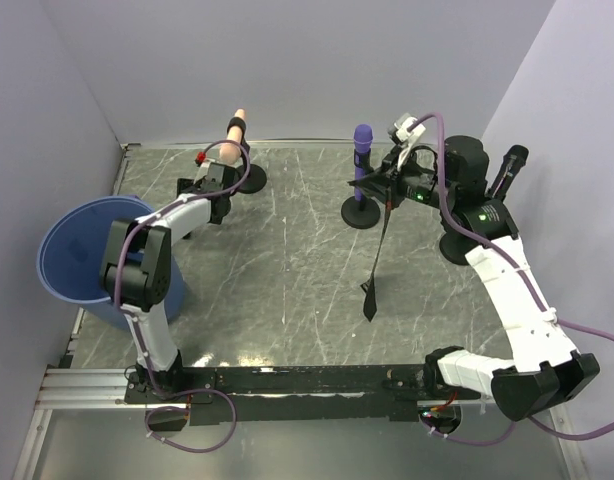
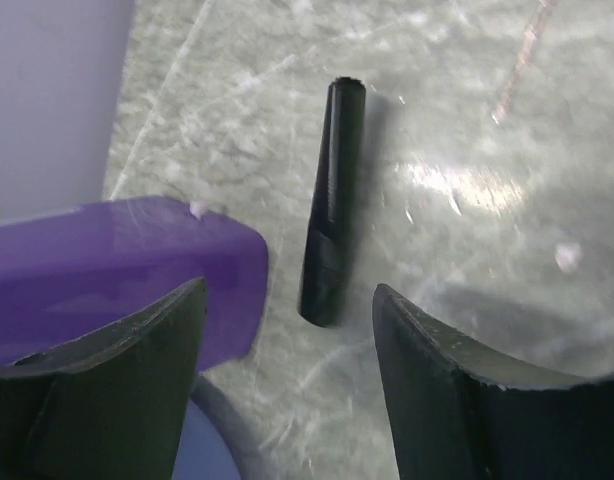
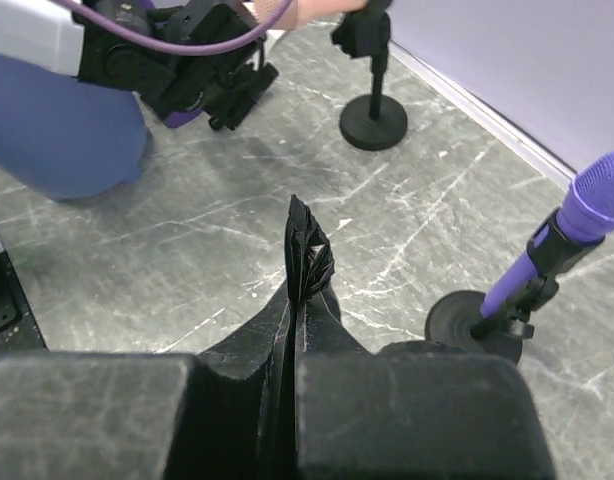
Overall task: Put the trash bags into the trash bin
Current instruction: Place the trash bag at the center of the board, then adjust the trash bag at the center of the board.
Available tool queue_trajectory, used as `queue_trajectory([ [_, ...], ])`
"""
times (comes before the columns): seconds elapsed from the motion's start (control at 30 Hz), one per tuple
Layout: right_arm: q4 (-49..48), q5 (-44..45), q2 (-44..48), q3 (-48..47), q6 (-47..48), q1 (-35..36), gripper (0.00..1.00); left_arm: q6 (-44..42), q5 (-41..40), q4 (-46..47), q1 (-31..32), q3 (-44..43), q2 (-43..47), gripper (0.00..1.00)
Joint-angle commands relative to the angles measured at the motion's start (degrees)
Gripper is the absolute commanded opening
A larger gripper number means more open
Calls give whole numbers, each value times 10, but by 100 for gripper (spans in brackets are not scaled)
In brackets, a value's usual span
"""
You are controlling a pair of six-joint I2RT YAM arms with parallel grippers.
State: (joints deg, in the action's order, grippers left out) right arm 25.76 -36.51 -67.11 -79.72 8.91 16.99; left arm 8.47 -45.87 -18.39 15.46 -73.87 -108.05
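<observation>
Blue plastic trash bin (image 1: 82, 250) sits at the table's (image 1: 287, 270) left edge, no bag visible inside. The left end effector (image 2: 287, 295) gapes wide over a rolled black bag (image 2: 332, 200) lying on the table. The right end effector (image 3: 292, 370) is clamped on a dangling black trash bag (image 1: 369, 300), so both bags likely remain to go in.

Heads up: from above, your left arm (image 1: 137, 262) hides one side of the trash bin (image 1: 75, 250), and the left wrist view crops it, blurry.

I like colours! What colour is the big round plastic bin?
Blue; the round plastic bin shows best in the top view.
</observation>
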Motion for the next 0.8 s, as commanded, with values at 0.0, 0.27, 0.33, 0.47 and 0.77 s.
queue_trajectory([
  [0.0,-10,-54,19,-5,20,1,0,44,65,-75,6,-20,90,72],
  [0.27,-35,-134,-7,-65,-24,3,0,-28,388,-85,17,142,313,69],
  [0.33,-41,-166,-23,-103,-33,3,0,-77,479,-16,27,199,388,72],
  [0.47,-53,-353,-73,-177,-50,5,0,-187,726,123,43,267,489,86],
  [0.77,-338,-535,-141,-255,-274,17,0,-258,847,228,137,195,390,90],
])
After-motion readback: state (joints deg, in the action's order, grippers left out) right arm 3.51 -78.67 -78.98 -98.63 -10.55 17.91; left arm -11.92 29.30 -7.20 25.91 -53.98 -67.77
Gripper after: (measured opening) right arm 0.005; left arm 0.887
